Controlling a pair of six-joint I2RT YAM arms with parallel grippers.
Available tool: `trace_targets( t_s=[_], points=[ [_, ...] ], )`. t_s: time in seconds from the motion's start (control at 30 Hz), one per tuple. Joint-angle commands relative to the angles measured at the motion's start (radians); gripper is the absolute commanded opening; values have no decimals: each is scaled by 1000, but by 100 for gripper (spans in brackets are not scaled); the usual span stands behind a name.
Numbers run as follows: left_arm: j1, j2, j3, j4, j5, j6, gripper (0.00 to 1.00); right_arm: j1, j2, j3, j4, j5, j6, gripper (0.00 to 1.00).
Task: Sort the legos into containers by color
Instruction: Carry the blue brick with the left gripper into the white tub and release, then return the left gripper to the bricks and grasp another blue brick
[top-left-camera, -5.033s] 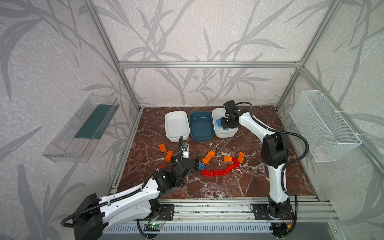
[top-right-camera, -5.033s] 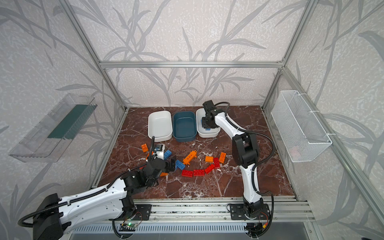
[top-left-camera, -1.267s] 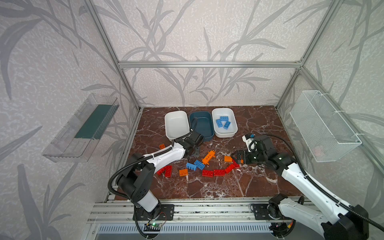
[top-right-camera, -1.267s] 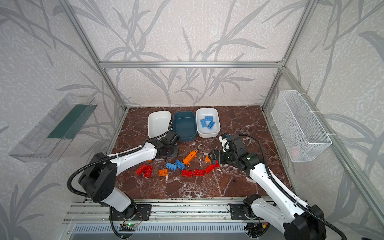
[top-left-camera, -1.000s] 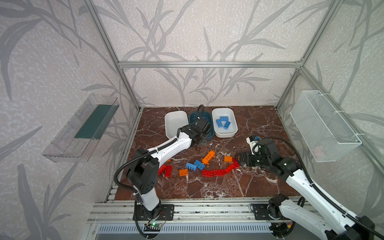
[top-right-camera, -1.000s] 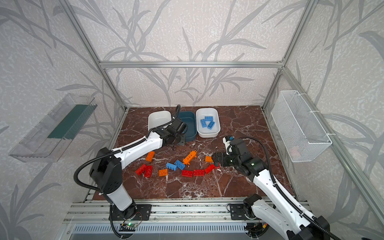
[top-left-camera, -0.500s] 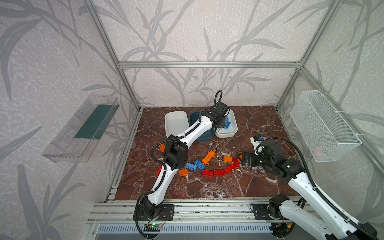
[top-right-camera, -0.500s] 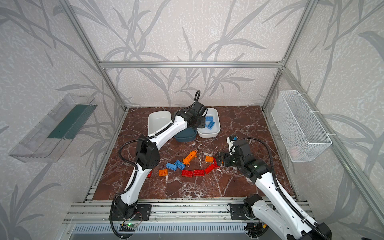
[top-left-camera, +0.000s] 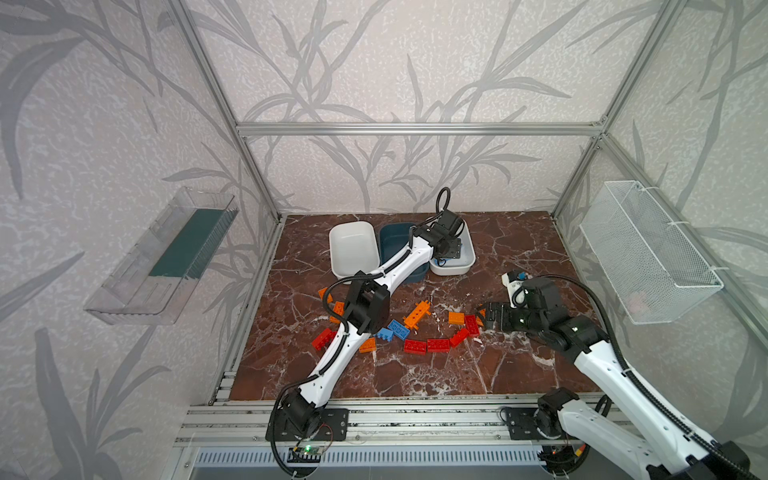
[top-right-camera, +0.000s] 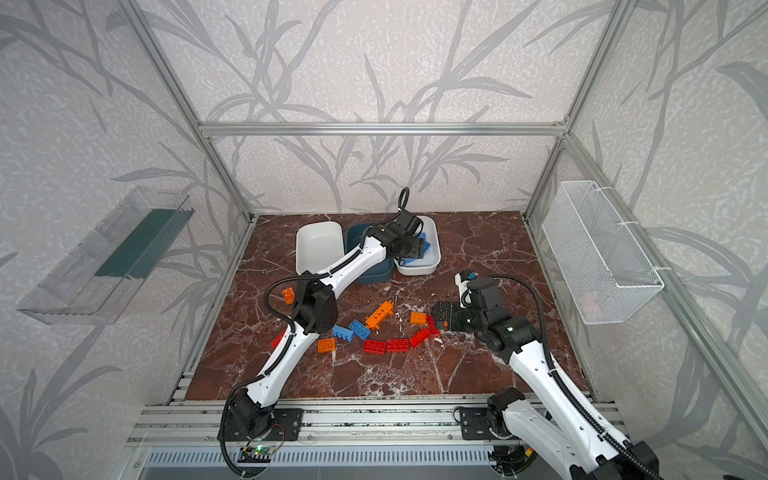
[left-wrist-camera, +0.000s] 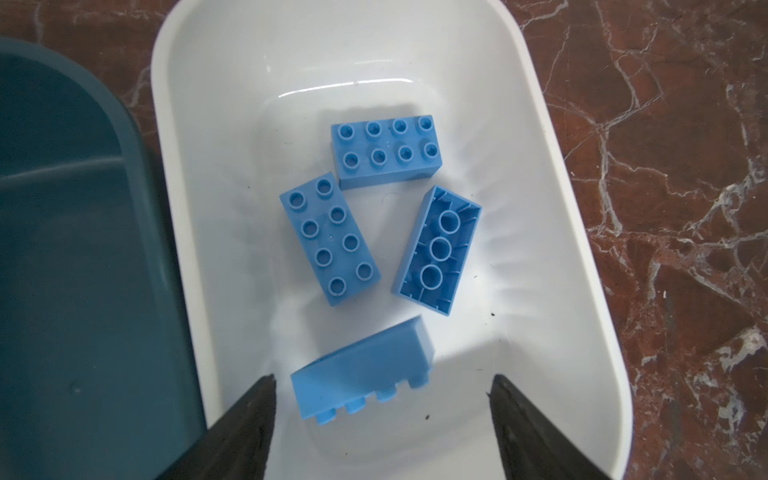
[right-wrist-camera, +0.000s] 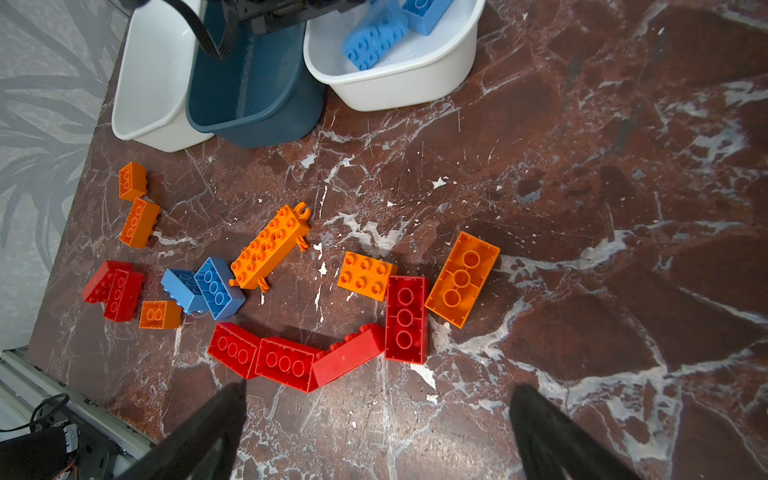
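Observation:
My left gripper (top-left-camera: 446, 249) (left-wrist-camera: 382, 376) hangs open over the right-hand white container (top-left-camera: 467, 259) (left-wrist-camera: 540, 124). A tilted blue lego (left-wrist-camera: 361, 374) lies loose between its jaws, touching neither finger. Three more blue legos (left-wrist-camera: 328, 239) lie in that container. The teal container (top-left-camera: 392, 237) and the left white container (top-left-camera: 351, 249) show nothing inside. Red legos (right-wrist-camera: 286, 361), orange legos (right-wrist-camera: 461, 278), the long orange piece (right-wrist-camera: 270, 247) and two blue legos (right-wrist-camera: 208, 286) are scattered on the table. My right gripper (top-left-camera: 488, 320) (right-wrist-camera: 380, 384) is open and empty, just right of the red row.
A white wire mesh basket (top-left-camera: 648, 257) hangs on the right wall and a clear tray (top-left-camera: 166, 257) on the left wall. The left arm stretches over the bricks and the teal container. Aluminium rails (top-left-camera: 374, 419) edge the marble table's front.
The left arm carried a blue lego from the table to the right white container, and its jaws have now opened, letting the brick go. The right gripper has moved from over the right white container to just right of the red row.

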Motion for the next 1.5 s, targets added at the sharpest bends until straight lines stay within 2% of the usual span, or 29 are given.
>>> trace_targets(
  t_s=[0.0,0.1,0.23,0.33,0.47,0.57,0.63,0.8,0.97,1.27,1.47],
  points=[
    [-7,-62,31,-24,17,18,80,-4,-16,15,-19,-5,-1,99],
    [-35,-188,-129,-4,-29,42,81,-5,-14,15,-14,-16,-3,99],
    [-81,-449,-528,112,-134,36,80,-4,-28,8,-14,4,-23,99],
    [-90,-660,-850,209,-156,-12,80,-2,-46,3,-22,9,-20,99],
    [-104,-913,-1214,234,-217,-79,80,10,-57,-7,-18,-16,-3,99],
    [-119,-1073,-1415,222,-208,-109,81,32,-54,-12,-15,-9,9,99],
    [-139,-1152,-1527,242,-176,-80,81,47,-43,-9,-12,-6,13,99],
    [-174,-1206,-1626,259,-169,-6,82,77,-5,19,-17,-27,23,99],
    [-194,-1160,-1618,273,-151,71,85,101,2,31,-37,-28,28,99],
    [-186,-1053,-1588,293,-186,176,90,105,-34,11,-69,-3,34,99],
    [-166,-1011,-1585,322,-82,207,96,104,-29,5,-63,-21,34,99]
  ],
)
